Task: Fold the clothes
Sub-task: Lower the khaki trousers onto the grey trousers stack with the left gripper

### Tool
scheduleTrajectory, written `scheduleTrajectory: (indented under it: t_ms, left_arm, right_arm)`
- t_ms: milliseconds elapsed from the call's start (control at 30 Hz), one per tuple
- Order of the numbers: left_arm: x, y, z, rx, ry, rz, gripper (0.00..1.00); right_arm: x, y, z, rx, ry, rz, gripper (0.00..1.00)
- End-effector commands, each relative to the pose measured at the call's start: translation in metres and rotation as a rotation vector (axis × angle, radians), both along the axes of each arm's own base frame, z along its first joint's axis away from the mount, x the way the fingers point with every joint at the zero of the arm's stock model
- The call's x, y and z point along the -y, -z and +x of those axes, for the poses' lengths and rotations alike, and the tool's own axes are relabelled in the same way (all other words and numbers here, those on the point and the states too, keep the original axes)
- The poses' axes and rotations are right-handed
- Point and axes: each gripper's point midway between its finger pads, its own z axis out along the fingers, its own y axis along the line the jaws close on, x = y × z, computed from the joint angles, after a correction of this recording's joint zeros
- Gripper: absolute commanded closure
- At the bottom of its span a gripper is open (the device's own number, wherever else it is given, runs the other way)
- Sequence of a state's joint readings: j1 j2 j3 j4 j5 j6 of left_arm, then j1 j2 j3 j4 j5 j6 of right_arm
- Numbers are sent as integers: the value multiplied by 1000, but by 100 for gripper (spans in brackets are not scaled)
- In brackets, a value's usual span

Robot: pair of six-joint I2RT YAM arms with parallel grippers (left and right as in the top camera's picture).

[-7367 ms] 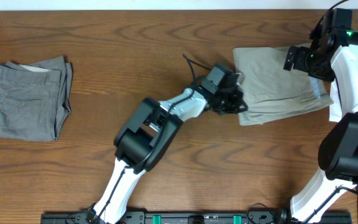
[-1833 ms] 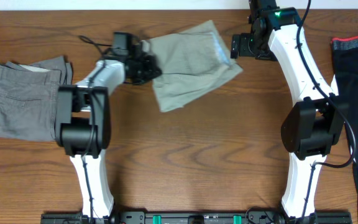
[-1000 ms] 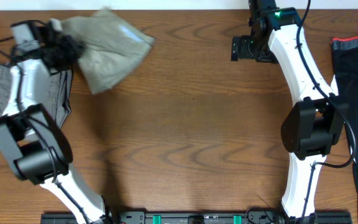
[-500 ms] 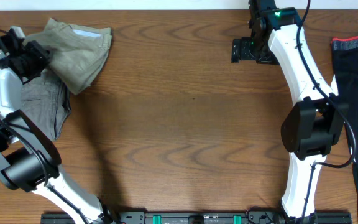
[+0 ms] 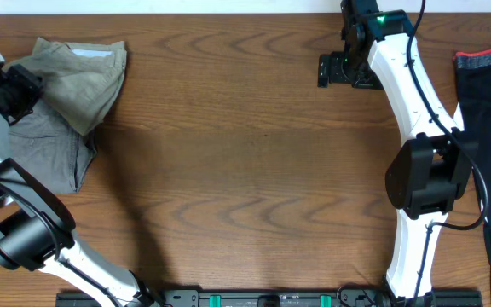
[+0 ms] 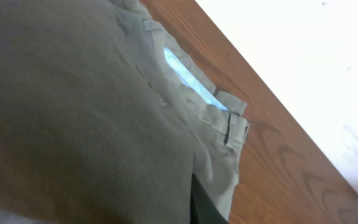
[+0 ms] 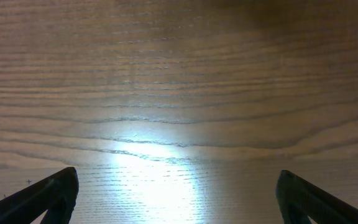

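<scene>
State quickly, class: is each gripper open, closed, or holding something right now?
Left gripper: closed on the khaki shorts, above the grey pair.
Right gripper: open, holding nothing.

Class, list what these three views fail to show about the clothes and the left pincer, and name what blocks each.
Left pincer: grip unclear; the khaki-green shorts cover the left part of the left wrist view, and overhead it is a dark blob at the frame edge.
Grey pair: top part hidden under the khaki-green shorts, overhead.
Dark garment: cut off by the right edge, overhead.
</scene>
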State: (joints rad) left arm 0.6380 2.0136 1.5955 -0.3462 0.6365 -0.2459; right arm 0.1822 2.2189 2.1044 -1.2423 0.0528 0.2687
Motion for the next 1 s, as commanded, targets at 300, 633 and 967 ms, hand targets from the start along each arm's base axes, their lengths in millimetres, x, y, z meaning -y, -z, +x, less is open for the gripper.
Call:
scheduleTrajectory:
  t_ms: [300,633,967]
  left_arm:
    - [-2,-82,-6,145,9,120,94]
    - [4,-98,-19,137,0,117,94]
    - [-22,-57,-72,-86,-134,19,88]
  right_arm:
    - [7,-5,0,4,-12,-23,1]
    - [7,-4,-3,-8,-12,-25,1]
    - [7,-4,-4,-14,-27,-29,1]
